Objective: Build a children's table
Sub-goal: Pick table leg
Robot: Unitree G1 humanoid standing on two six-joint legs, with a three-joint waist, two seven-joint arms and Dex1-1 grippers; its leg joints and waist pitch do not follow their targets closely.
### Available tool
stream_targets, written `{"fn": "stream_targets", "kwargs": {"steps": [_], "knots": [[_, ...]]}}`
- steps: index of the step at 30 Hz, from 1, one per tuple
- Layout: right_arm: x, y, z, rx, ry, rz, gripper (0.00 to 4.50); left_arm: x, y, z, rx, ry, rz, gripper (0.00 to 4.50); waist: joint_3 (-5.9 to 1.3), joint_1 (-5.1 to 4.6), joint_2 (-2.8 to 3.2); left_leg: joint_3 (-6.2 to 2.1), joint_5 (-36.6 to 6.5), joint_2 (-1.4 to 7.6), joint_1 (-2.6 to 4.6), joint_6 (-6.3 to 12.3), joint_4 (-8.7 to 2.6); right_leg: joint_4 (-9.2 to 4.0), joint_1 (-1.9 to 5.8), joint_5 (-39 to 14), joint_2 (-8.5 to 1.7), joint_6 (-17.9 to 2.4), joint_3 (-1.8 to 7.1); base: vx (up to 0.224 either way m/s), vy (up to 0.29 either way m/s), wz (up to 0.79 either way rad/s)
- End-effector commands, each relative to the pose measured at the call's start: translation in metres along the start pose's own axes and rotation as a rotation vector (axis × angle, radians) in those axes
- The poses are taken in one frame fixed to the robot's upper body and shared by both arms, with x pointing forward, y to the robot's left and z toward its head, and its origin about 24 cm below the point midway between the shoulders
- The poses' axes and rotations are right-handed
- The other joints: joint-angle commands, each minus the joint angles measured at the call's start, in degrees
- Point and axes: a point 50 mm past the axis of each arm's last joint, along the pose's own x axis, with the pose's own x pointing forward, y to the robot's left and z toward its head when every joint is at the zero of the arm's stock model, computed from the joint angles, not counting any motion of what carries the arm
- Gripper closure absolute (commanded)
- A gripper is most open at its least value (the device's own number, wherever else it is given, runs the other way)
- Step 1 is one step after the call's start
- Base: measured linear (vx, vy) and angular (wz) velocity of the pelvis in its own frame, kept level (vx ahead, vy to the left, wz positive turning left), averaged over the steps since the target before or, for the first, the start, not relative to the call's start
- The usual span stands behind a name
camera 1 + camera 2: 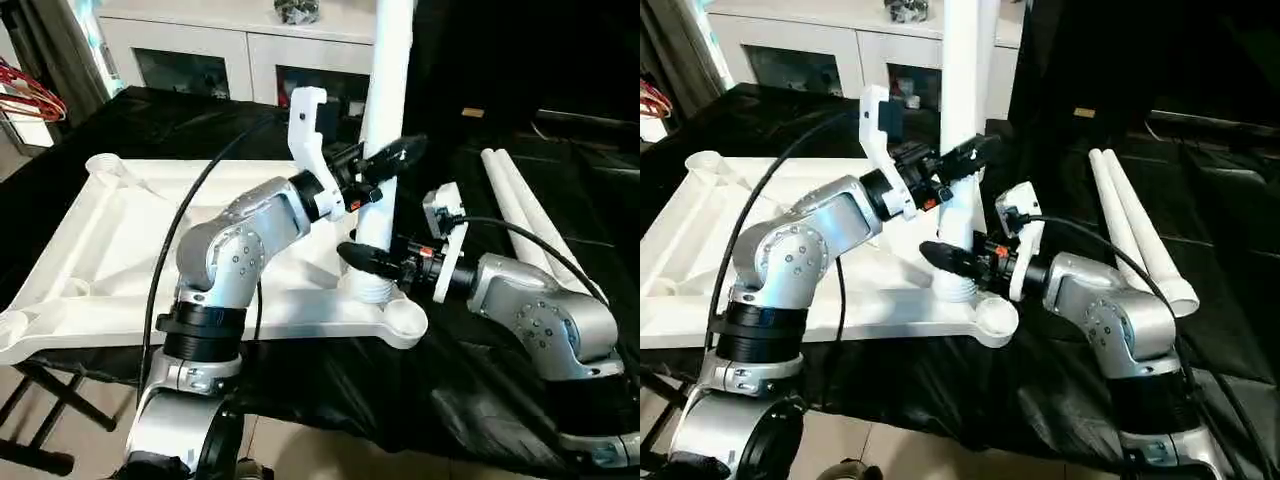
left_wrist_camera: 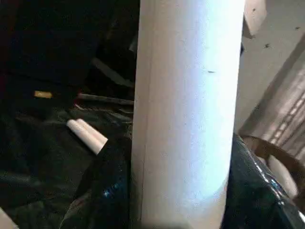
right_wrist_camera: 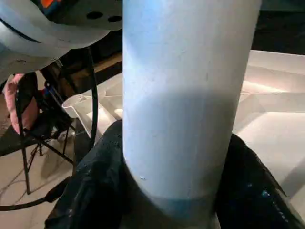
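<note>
A: Fingers of the left gripper clamped on the upright leg, partway up?

B: Yes, one black finger on each side of the white tube, seen plainly from the left wrist. Fingers of the right gripper likewise closed on the same leg, lower down, just above the ribbed foot.

A: And the leg's place?

B: Standing on end at a near socket of the upturned tabletop, long axis straight up and down. Tabletop lying flat on the black-draped worktop, ribs showing.

A: Relation that matters for the next move?

B: Leg directly above its socket, so probably a push or twist straight down along that axis. Right gripper nearer the joint, left one better placed to keep the tube plumb.

A: Anything hard to make out?

B: Top of the leg cut off by the frame edge. Joint itself in plain view below the right gripper; ribbed foot still showing, so not yet seated fully. Two spare legs lying side by side, well apart to the right.
</note>
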Motion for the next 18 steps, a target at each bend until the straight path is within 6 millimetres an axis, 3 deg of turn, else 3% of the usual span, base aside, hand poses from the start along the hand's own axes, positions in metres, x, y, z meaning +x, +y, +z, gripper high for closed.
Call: {"fn": "stream_targets", "kwargs": {"steps": [1, 5, 9, 18], "knots": [[-0.004, -0.004, 0.011, -0.021, 0.002, -0.013, 1.83, 0.004, -0.006, 0.000, 0.042, 0.022, -0.011, 2.58, -4.14, -0.07, -0.87, -1.09, -10.52, 1.91, 1.75, -0.66, -3.79, -4.60, 2.29, -10.09, -2.44, -10.50, 1.64, 0.000, 0.000, 0.00], [-0.008, -0.012, 0.013, -0.037, 0.072, -0.040, 1.42, 0.005, -0.008, -0.001, 0.075, 0.035, -0.025, 2.62, -4.24, 0.01, -0.92, -1.10, -9.06, 1.91, 1.64, -0.47, -3.69, -4.38, 2.41, -8.59, -2.41, -10.39, 1.65, 0.000, 0.000, 0.00], [-0.014, -0.017, 0.011, -0.028, 0.162, -0.036, 1.41, 0.005, -0.011, -0.002, 0.087, 0.040, -0.046, 2.62, -4.27, 0.02, -1.26, -1.00, -8.38, 1.84, 1.55, 0.13, -3.53, -4.32, 2.61, -7.68, -2.44, -11.08, 1.62, 0.000, 0.000, 0.00], [-0.014, -0.014, 0.005, -0.019, 0.241, 0.017, 1.41, 0.005, -0.013, -0.005, 0.106, 0.058, -0.057, 2.62, -4.22, -0.03, -1.31, -0.97, -8.31, 1.98, 1.62, 0.73, -3.42, -4.26, 2.49, -8.11, -2.55, -12.03, 1.65, 0.000, 0.000, 0.00]]}}
